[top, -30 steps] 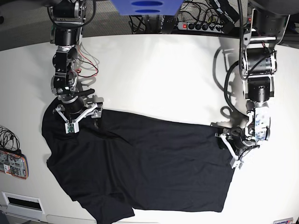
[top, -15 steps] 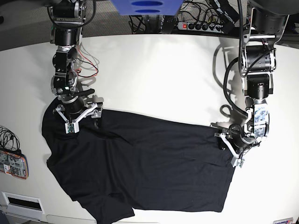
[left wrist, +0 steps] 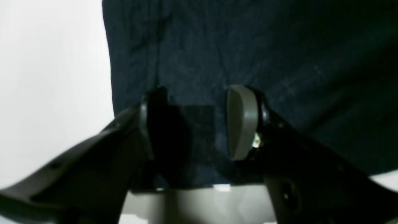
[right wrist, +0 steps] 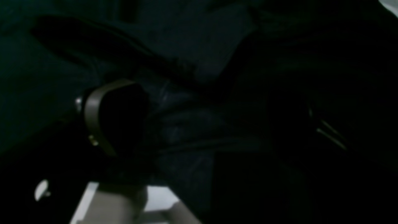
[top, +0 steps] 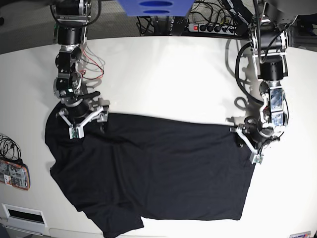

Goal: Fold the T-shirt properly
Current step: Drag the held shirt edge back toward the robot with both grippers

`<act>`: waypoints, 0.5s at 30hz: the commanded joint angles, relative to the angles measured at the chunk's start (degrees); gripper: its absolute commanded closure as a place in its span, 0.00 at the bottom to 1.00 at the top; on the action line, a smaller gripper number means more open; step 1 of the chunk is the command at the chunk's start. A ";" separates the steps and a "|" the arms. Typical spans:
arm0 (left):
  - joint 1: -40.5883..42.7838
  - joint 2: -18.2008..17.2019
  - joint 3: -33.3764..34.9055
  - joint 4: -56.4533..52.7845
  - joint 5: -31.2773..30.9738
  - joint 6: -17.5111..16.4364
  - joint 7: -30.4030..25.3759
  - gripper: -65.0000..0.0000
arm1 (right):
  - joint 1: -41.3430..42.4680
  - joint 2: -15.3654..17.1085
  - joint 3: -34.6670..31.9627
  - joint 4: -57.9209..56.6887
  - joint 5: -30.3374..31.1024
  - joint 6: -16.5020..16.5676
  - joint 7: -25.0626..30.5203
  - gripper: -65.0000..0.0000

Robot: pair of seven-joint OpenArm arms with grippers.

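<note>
Nearest, we see the T-shirt (top: 163,173) spread broadly across the table (top: 163,64), presumably to expose its edges for folding. Beyond, both the right gripper (top: 89,119) and left gripper (top: 250,145) stand with fingers apart over its far edge, likely straddling cloth to gather it.
</note>
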 commanded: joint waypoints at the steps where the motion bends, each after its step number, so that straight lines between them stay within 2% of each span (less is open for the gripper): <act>1: 2.57 -0.43 0.33 -0.48 5.97 0.16 10.43 0.56 | -1.80 -0.01 -0.28 0.63 -2.76 0.42 -8.85 0.04; 6: 6.00 -0.43 0.24 0.04 5.97 0.16 10.43 0.56 | -3.91 -0.01 -0.28 5.38 -2.76 0.42 -11.66 0.04; 15: 11.45 -0.43 0.15 2.42 5.88 0.16 10.35 0.56 | -9.01 -0.01 0.07 10.83 -2.76 0.42 -11.84 0.04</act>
